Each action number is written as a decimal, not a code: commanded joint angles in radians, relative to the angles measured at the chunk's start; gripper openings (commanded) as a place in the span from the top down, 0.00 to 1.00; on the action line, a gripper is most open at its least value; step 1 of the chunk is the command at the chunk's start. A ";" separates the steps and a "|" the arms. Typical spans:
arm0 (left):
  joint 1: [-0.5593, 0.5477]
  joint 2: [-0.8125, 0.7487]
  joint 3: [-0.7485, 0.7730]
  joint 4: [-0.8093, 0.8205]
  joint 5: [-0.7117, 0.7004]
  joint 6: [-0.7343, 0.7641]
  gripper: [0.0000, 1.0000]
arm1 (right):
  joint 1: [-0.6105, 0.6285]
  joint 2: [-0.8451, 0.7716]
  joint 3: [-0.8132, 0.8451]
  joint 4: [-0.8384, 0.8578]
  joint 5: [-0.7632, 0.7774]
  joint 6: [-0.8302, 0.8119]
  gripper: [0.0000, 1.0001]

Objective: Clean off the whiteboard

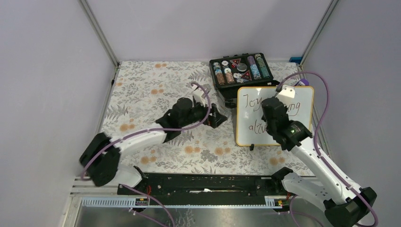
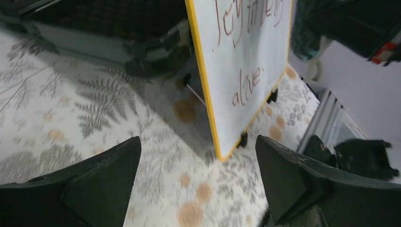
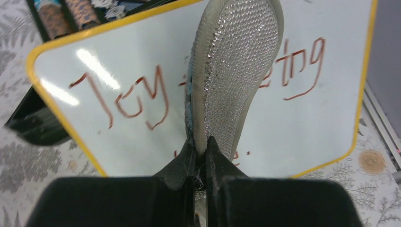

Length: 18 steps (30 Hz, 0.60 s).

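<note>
The whiteboard (image 1: 248, 120) stands tilted at the right of the table, yellow-framed, with red handwriting on it. My right gripper (image 1: 280, 101) is in front of its upper middle, shut on a glittery silver oval eraser pad (image 3: 236, 66) that lies over the middle of the top line of writing on the whiteboard (image 3: 307, 127). In the right wrist view the right gripper (image 3: 200, 144) pinches the pad's lower edge. My left gripper (image 1: 218, 116) is open and holds nothing, high over the cloth just left of the board. In the left wrist view the left gripper (image 2: 197, 142) faces the whiteboard's (image 2: 241, 71) lower corner.
A black case of coloured chips (image 1: 240, 70) lies open right behind the board. A small purple object (image 1: 302, 82) sits at the board's top right corner. Walls close in the floral tablecloth (image 1: 151, 90) on three sides. A black rail (image 1: 203, 184) runs along the near edge.
</note>
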 commanded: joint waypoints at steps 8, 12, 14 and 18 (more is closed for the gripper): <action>-0.061 0.461 0.053 0.755 0.137 -0.090 0.22 | -0.217 0.093 0.087 -0.008 -0.037 -0.135 1.00; -0.078 0.567 0.063 0.885 0.220 -0.151 0.33 | -0.222 0.054 0.027 0.071 -0.081 -0.183 1.00; -0.085 0.601 0.060 0.939 0.255 -0.163 0.35 | -0.224 0.018 -0.029 0.141 -0.093 -0.229 1.00; -0.087 0.633 0.088 0.851 0.232 -0.142 0.37 | -0.237 0.002 -0.089 0.239 -0.054 -0.282 1.00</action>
